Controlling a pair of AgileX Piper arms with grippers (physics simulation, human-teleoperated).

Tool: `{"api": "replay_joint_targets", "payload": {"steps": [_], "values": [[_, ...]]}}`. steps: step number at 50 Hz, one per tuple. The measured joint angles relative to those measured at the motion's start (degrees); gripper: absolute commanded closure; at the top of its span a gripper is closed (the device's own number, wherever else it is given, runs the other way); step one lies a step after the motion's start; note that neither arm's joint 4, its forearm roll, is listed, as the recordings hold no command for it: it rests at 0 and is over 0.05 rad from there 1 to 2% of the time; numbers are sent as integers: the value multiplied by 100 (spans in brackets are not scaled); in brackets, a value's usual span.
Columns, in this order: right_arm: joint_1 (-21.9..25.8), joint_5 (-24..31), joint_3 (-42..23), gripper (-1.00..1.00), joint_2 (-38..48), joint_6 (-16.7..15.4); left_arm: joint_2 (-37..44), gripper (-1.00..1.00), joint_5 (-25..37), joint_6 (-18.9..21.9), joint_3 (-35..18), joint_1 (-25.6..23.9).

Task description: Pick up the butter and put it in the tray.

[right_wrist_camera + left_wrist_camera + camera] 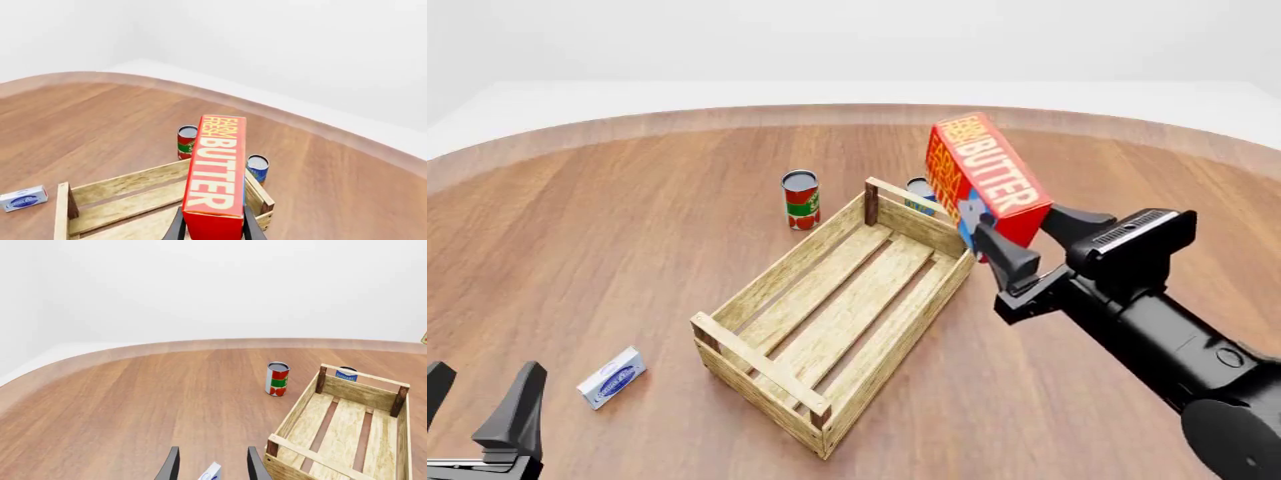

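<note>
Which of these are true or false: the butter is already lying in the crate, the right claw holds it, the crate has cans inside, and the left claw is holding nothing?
1. The butter already lies in the tray. False: it is held in the air above the tray's far right corner.
2. The right gripper holds the butter. True.
3. Cans stand inside the tray. False: the red-and-green can and the blue can stand on the table outside it.
4. The left gripper holds nothing. True: it is open, near the small white-and-blue box.
</note>
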Motion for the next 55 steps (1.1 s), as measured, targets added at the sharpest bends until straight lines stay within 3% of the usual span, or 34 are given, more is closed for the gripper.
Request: {"api": "replay_joint_targets", "payload": {"steps": [55], "values": [[406, -667, -819, 100, 1907, 91, 0, -100, 0, 0, 0, 0]]}}
